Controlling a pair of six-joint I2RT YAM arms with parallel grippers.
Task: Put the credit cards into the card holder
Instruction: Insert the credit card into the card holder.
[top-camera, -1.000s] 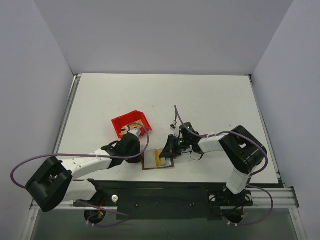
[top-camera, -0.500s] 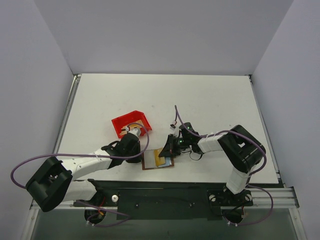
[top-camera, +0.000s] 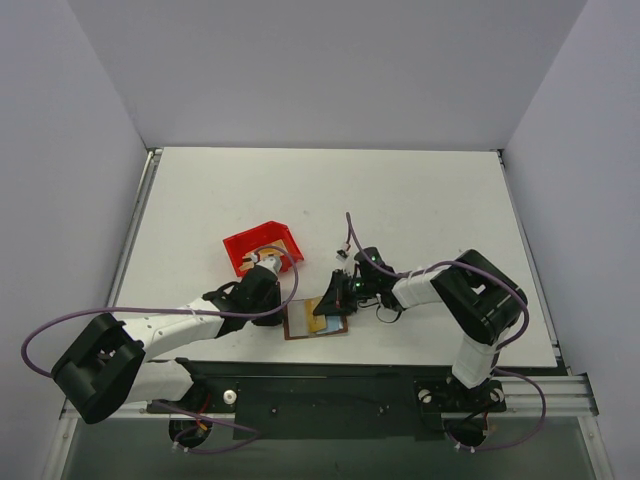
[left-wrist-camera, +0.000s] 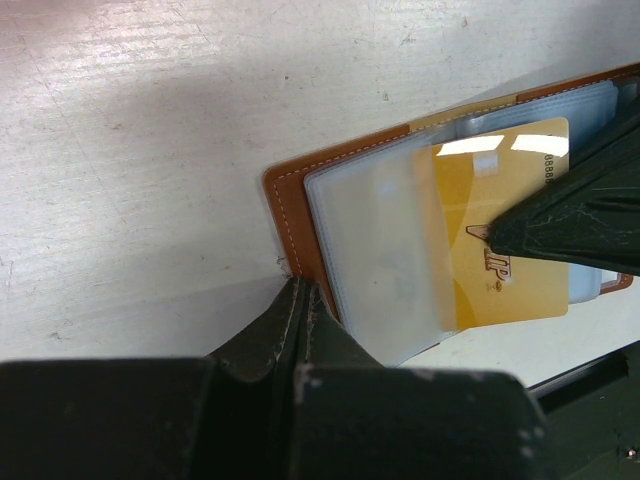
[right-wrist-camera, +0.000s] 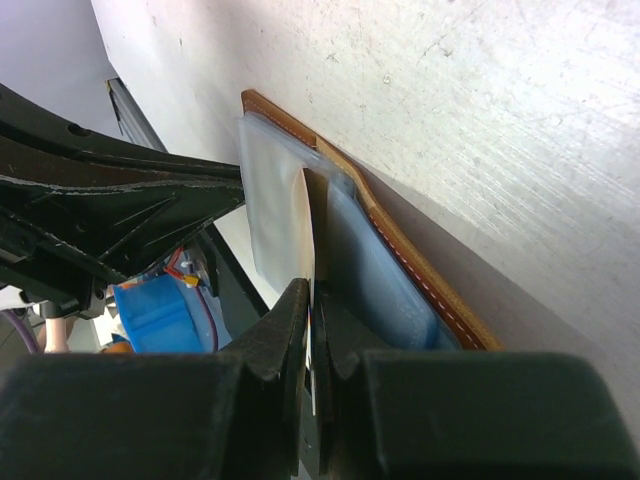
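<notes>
The brown card holder lies open near the table's front edge, its clear pocket panels facing up. My right gripper is shut on a gold credit card, seen edge-on between its jaws in the right wrist view. The card's far end sits under a pocket panel. My left gripper is shut, and its tips press on the holder's stitched brown left edge. Another gold-tan credit card shows in the red bin, partly hidden by the left wrist.
The red plastic bin stands just behind the left gripper. A cable attached to the right wrist runs behind it. The black base rail runs close in front of the holder.
The right gripper has edged slightly left toward the holder with the card. The left arm has not moved.
</notes>
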